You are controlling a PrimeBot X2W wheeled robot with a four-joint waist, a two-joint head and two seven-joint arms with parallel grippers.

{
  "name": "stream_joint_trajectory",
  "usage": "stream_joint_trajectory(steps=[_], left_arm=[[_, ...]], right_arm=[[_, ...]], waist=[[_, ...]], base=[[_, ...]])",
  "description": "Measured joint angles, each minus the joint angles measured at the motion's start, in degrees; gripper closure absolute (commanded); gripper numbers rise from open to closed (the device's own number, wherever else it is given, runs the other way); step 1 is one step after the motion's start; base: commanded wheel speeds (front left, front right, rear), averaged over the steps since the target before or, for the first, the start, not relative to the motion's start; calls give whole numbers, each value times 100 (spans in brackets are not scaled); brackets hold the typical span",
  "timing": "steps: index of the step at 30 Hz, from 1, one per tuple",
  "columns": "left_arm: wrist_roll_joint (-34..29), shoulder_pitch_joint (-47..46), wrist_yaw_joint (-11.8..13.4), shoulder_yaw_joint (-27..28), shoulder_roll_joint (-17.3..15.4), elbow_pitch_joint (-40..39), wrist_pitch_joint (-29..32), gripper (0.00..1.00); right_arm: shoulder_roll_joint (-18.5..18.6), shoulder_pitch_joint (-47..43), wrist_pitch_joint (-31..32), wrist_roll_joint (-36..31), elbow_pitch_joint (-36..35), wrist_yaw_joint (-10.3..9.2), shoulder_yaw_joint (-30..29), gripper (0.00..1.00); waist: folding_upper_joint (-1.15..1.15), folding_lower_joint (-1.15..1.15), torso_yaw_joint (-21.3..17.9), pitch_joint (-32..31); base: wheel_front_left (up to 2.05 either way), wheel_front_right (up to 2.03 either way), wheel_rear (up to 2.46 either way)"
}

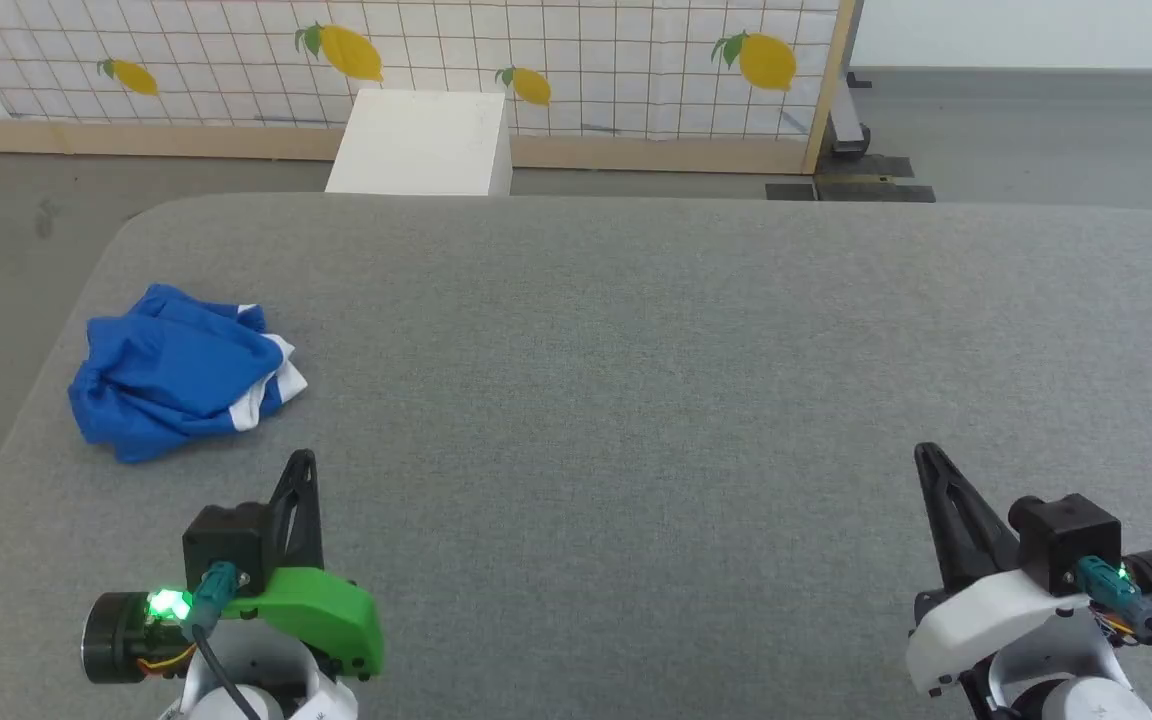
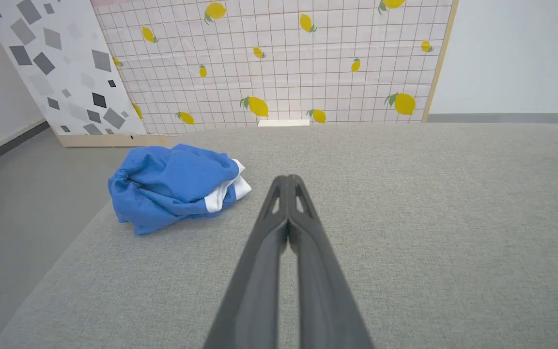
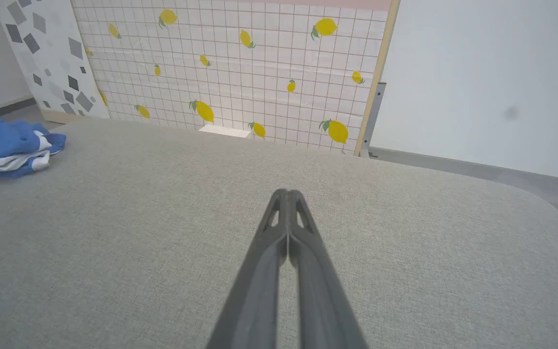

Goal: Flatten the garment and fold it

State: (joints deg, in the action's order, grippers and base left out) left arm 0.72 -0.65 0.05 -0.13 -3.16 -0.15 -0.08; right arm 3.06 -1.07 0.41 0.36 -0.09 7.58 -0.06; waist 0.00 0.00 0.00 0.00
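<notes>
- Grey fabric tabletop, lemon-print screen behind
- Blue garment bunched near the left edge, waistband and legs buried; long axis unreadable
- Clenched on nothing, clear of it — left gripper, right gripper

We see our left gripper with both fingers pressed together, tips touching, nothing between them, above the grey padded table. The garment sits crumpled in a heap near the table's left edge, white trim showing on its right side, apart from the fingertips. Lemon-print grid panel stands behind.
</notes>
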Motion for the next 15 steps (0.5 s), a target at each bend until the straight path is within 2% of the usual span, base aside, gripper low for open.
stream_joint_trajectory(steps=[15], left_arm=[[0, 0, 0, 0, 0, 0, 0, 100]], right_arm=[[0, 0, 0, 0, 0, 0, 0, 100]], waist=[[0, 0, 0, 0]], base=[[0, 0, 0]])
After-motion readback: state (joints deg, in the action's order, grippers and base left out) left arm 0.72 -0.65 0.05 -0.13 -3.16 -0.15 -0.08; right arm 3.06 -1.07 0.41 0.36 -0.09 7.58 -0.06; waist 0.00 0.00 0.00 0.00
